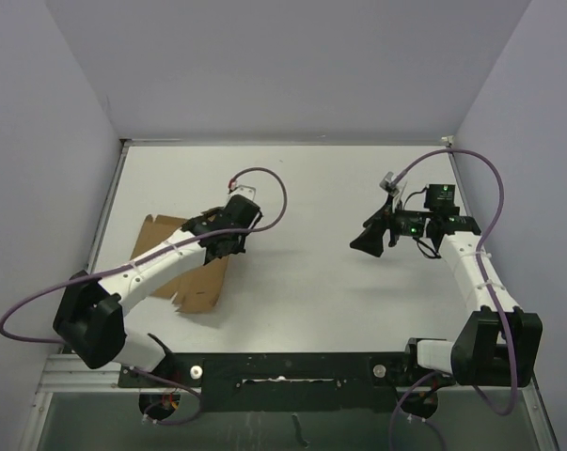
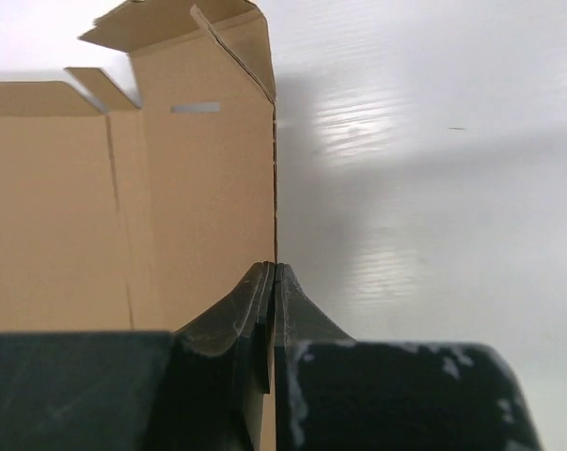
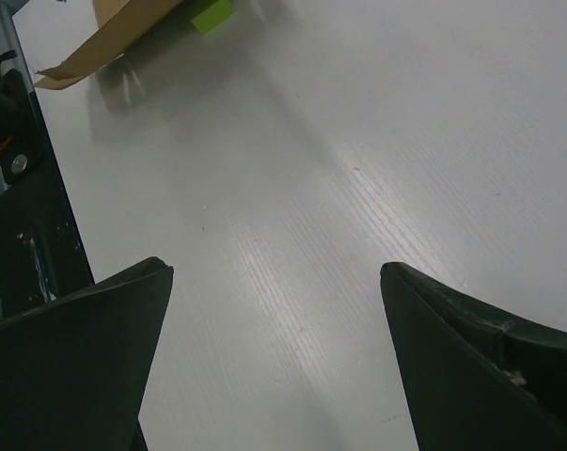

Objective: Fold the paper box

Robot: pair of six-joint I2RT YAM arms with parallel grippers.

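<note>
Box at the desk's left edge, one panel edge pinched between my left fingers. My right fingers are spread and empty. The card looks light and easily creased, so I would grip flaps near their score lines.

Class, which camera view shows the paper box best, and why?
Left wrist view: the paper box sits close, flaps, slot and creases clear, its edge in the left end effector. Top external hides part under the left arm; right wrist catches only a corner.
</note>
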